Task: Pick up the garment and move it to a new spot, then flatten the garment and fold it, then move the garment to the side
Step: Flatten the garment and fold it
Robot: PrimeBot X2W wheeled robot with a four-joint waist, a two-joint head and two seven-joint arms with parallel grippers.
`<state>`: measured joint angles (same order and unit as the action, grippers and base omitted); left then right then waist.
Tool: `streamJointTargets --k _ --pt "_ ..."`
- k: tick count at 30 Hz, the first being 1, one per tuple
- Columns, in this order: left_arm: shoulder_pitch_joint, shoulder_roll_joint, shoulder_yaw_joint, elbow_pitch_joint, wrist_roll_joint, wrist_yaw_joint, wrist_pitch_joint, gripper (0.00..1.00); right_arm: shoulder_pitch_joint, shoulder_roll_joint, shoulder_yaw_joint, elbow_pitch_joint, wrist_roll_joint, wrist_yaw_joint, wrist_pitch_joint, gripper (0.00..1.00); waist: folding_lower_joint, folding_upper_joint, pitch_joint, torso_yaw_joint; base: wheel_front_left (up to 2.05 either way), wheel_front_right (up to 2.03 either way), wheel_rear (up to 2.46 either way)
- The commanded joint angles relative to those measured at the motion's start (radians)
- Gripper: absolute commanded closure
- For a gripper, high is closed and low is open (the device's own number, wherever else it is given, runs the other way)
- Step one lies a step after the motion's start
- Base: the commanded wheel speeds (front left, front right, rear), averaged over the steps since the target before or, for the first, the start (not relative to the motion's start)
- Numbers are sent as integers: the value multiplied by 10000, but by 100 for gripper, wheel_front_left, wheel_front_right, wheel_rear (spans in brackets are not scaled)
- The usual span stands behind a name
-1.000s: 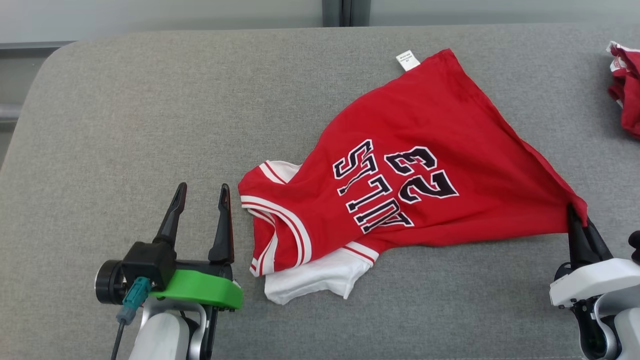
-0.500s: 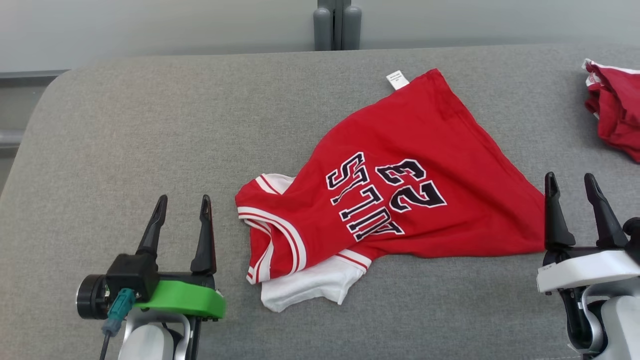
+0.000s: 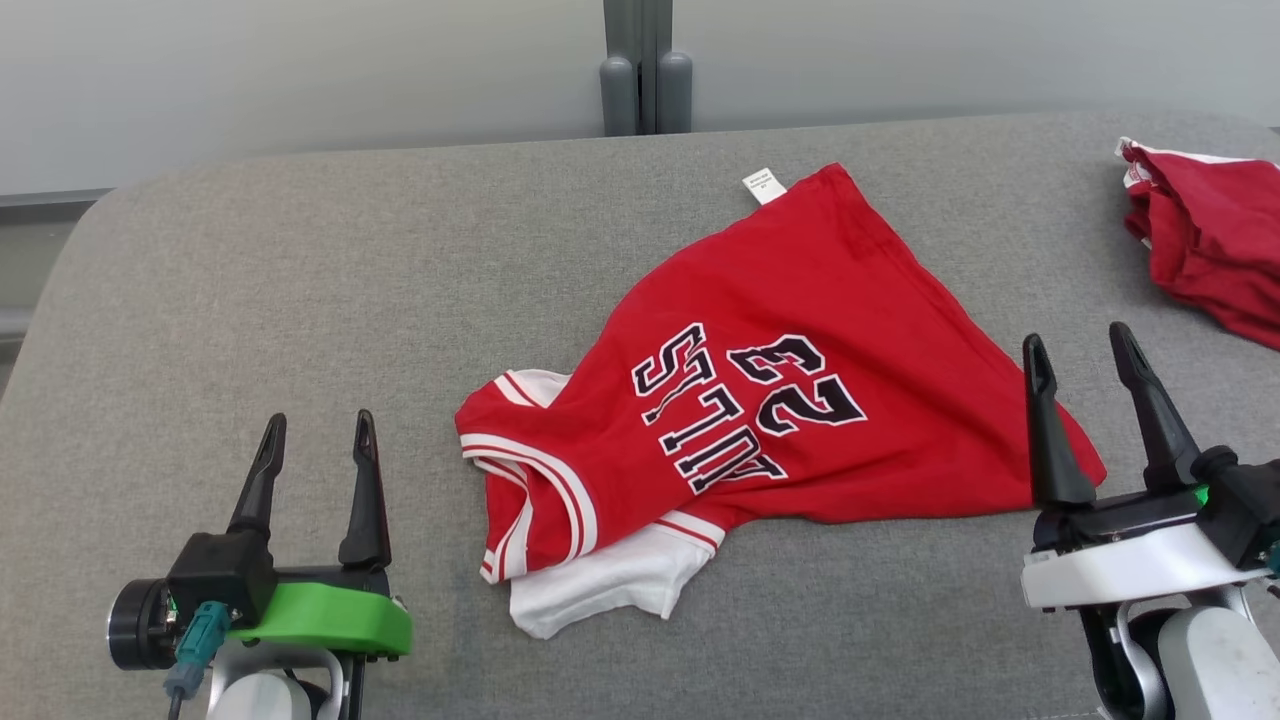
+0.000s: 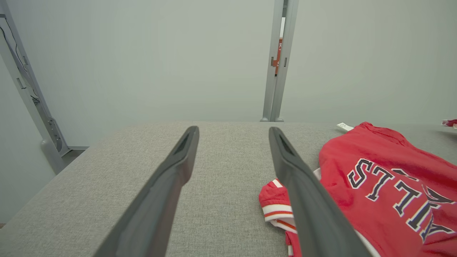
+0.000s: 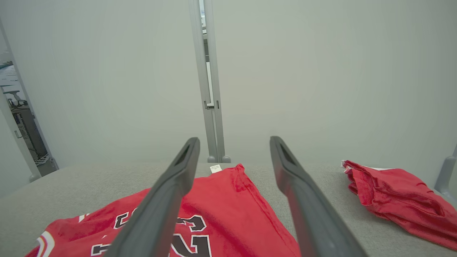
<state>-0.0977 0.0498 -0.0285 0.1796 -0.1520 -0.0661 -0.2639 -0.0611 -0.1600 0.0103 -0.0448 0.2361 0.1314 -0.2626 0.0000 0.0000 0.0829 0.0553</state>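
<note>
Right hand (image 3: pixel 1075 338) splayed by rumpled red jersey (image 3: pixel 800 270), 23 upside down

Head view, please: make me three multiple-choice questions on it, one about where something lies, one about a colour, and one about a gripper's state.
1. Where on the grey table does the crumpled second red garment lie?
A. at the far right edge
B. in the centre
C. at the near left corner

2. What colour is the cloth poking out under the near edge of the red jersey?
A. blue
B. white
C. yellow

3. How does the right gripper stand?
A. shut on the jersey's corner
B. shut on the cloth
C. open, holding nothing

Answers:
1 A: it sits at that view's right margin, apart from the jersey.
2 B: a white flap lies below the striped armhole.
3 C: its two fingers stand well apart, with table showing between the tips.
</note>
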Motion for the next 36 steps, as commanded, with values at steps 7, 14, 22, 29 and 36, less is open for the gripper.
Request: streamJointTargets --k 7,14,22,29,36 --pt "394 22 241 -40 243 -44 -1 0 771 68 219 -213 -418 -17 -25 0 0 0 -273 -24 0 0 0" --pt "600 20 315 -68 386 -99 -1 0 969 76 336 -33 -444 -17 -26 0 0 0 -352 -38 0 0 0" --pt "706 19 331 -102 392 -108 -1 0 1002 149 277 154 -479 -17 -26 0 0 0 -368 28 0 0 0" --pt "753 18 309 -125 346 -48 -1 0 1015 191 243 317 -452 -17 -26 0 0 0 -389 21 0 0 0" --pt "810 18 284 -106 316 -25 -1 0 998 221 263 458 -334 -17 -26 0 0 0 -417 5 0 0 0"
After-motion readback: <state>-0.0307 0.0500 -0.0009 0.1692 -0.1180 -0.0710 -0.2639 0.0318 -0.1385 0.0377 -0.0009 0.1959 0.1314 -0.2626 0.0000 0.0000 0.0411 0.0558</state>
